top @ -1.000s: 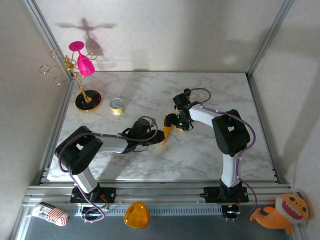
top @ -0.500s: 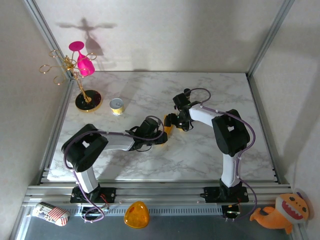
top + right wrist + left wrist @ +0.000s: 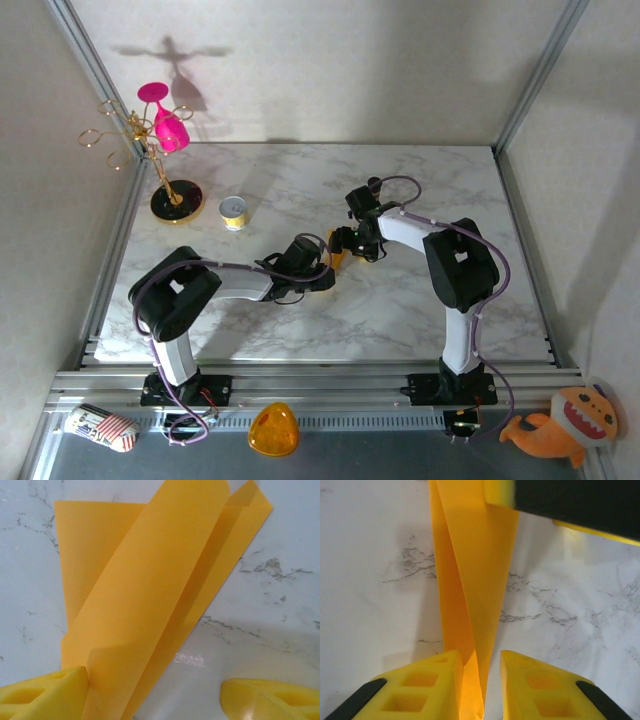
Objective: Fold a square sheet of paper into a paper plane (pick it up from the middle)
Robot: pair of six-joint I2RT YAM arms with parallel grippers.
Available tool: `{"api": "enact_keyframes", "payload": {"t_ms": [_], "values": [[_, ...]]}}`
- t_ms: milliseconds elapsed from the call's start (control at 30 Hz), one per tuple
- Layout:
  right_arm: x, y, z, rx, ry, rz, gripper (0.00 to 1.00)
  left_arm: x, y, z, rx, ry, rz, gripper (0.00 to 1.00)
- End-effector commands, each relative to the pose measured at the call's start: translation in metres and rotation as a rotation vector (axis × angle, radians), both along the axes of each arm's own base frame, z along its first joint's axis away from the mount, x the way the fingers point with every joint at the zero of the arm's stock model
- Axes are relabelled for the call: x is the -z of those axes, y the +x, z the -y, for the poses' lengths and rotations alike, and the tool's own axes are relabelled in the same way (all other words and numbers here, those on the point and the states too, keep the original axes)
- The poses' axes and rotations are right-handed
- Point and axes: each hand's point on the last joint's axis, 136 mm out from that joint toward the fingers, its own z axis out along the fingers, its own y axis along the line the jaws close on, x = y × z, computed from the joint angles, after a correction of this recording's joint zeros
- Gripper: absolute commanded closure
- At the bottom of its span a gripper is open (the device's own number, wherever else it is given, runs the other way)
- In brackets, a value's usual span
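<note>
One folded orange paper wedge (image 3: 470,570) lies centre frame on the tabletop (image 3: 300,180), open marble to its right. The left fingers (image 3: 427,680) are narrowly parted around its pointed tip; the right fingers (image 3: 40,695) are wide apart, one touching its edge.

Both arms are the same build, left arm (image 3: 235,283) and right arm (image 3: 455,265): white tube links, chunky black joint housings, and a thin purple cable (image 3: 509,268) looping alongside. The left gripper (image 3: 480,656) has blocky yellow fingers (image 3: 420,682) with square cut-outs and black inserts.
</note>
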Motion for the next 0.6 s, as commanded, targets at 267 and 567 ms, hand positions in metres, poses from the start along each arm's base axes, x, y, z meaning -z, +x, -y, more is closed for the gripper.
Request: {"api": "enact_keyframes", "payload": {"t_ms": [267, 567], "values": [[0.0999, -0.0237, 0.0752, 0.054, -0.339, -0.109, 0.24, 0.0175, -0.0057, -0.0121, -0.016, 0.015, -0.048, 0.84], [0.101, -0.024, 0.0712, 0.03, -0.314, -0.112, 0.24, 0.009, -0.0062, -0.0104, -0.03, -0.183, -0.117, 0.91]]}}
